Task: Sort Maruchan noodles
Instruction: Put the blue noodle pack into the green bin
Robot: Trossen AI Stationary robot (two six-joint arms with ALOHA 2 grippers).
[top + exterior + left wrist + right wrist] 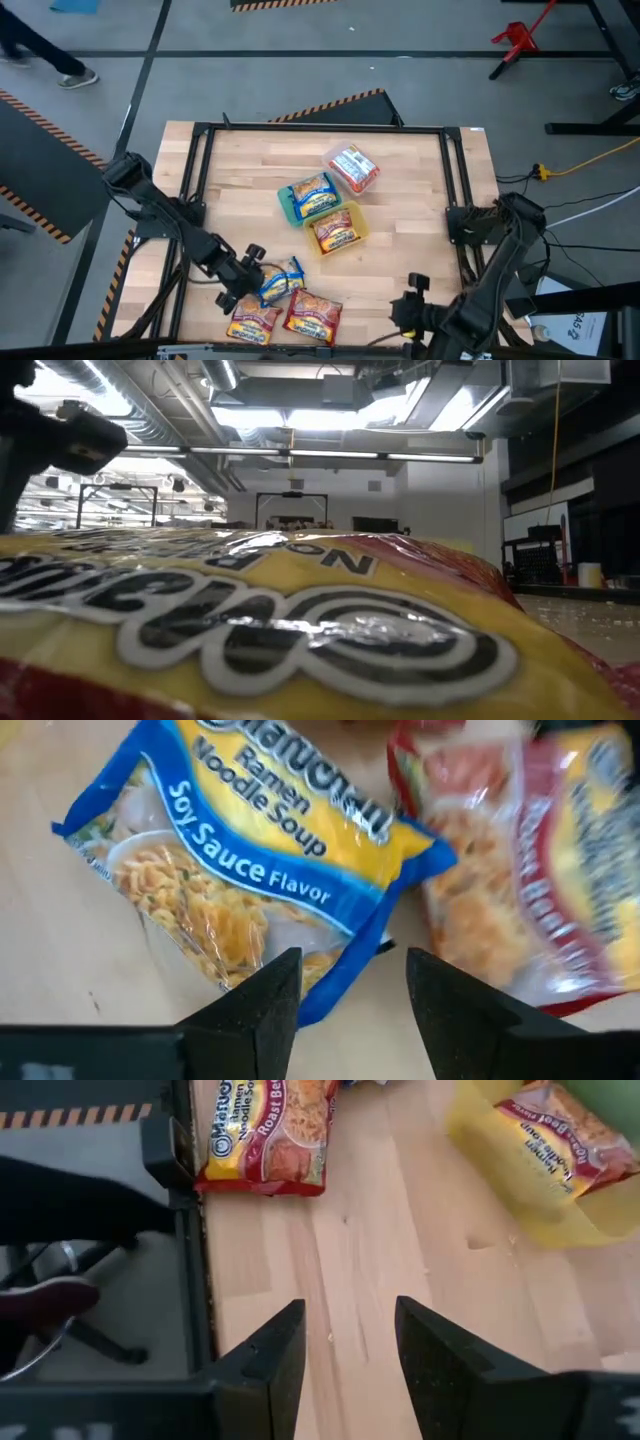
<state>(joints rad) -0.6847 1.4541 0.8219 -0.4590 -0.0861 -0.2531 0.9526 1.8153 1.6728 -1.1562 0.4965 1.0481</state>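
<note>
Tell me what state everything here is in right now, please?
Left gripper: fingers open, over the blue packet.
Blue packet: flat on table, not held.
Two orange-red packets: loose at near edge.
Right gripper: fingers open, empty.
Teal tray: holds blue packet.
Yellow tray: holds orange-red packet.
Clear tray: holds red-white packet.

The wooden worktop (400, 215) stood on a grey floor (300, 60) marked with dark lines and orange-black hazard tape (330, 105). A red stand (517, 40) and a yellow cable (590, 158) lay off to one side. Overhead, ducts (130, 405) and bright strip lights (300, 452) ran along the ceiling.
</note>
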